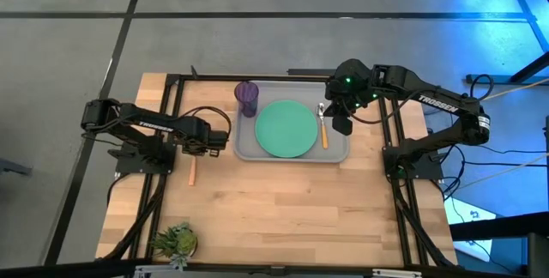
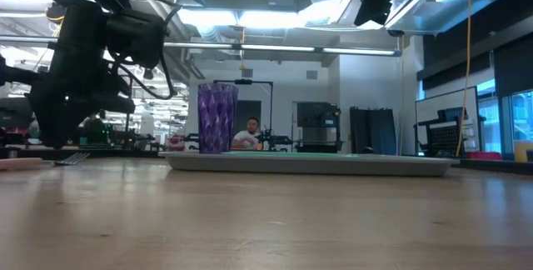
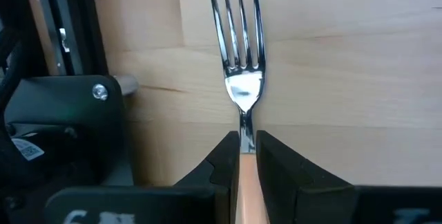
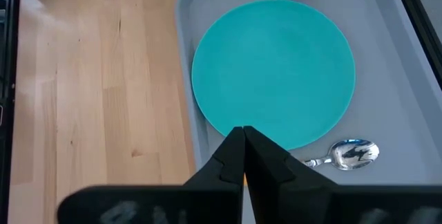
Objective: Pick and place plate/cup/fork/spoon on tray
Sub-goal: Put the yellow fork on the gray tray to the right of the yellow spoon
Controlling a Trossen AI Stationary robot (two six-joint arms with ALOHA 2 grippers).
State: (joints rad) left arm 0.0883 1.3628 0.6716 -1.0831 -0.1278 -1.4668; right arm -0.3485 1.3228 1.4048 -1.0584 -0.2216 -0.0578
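1. Fork (image 3: pixel 239 58): salmon-handled, silver tines; lies flat on the wooden table (image 1: pixel 283 209) outside the tray, off its 9 o'clock end; the last item not yet on the tray, by my reading.
2. Left gripper (image 3: pixel 246 144): slightly open, hovering just above the fork near the neck, tines pointing forward; a grip near the neck likely keeps the slim piece from swinging when lifted.
3. Tray (image 1: pixel 247 151): grey, rimmed; sits at the table's 12 o'clock edge between both arms.
4. Plate (image 1: pixel 286 129): mint-green; centred in the tray, leaving narrow strips at either side for cutlery.
5. Cup (image 1: pixel 247 98): purple tumbler; upright in the tray's 10 o'clock corner, just beside the plate.
6. Spoon (image 1: pixel 322 123): orange handle; lies in the strip at the plate's 3 o'clock, bowl toward 12 o'clock.
7. Right gripper (image 1: pixel 342 125): fingers pressed together, holding nothing; hangs above the tray's 3 o'clock end, near the spoon; apparently waiting.
8. Next call: the free strip at the plate's 9 o'clock looks the natural berth for the fork; the cup stands close by and could be knocked.
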